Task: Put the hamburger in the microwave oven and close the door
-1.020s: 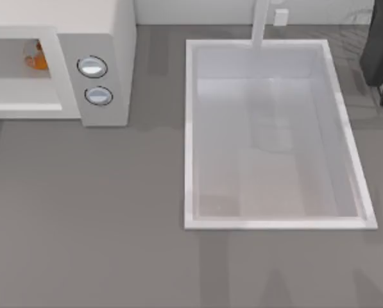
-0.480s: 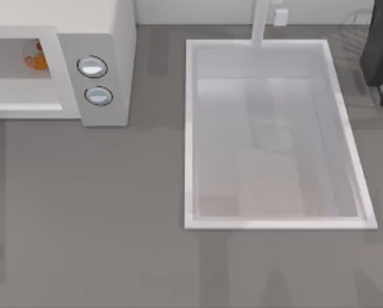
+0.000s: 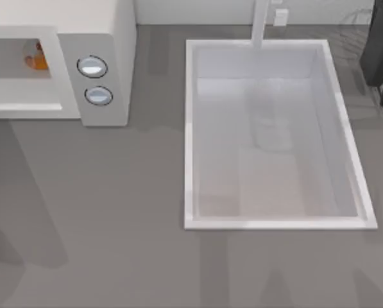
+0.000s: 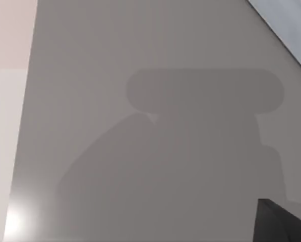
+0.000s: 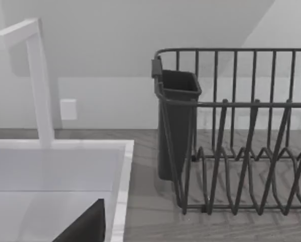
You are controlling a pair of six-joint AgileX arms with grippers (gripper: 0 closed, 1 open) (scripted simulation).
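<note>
Left end effector (image 4: pixel 284 222): a dark corner above the grey counter (image 4: pixel 155 126), spread or pressed together I cannot tell. Orange-and-tan hamburger (image 3: pixel 36 56), rounded, sits inside the white microwave (image 3: pixel 101 25) at ten o'clock.

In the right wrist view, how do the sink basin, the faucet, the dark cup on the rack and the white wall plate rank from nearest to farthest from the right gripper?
1. Sink basin, just under the right gripper.
2. Faucet, at the basin's far edge, and dark cup, on the rack: too close to call.
3. White wall plate, on the back wall.
</note>
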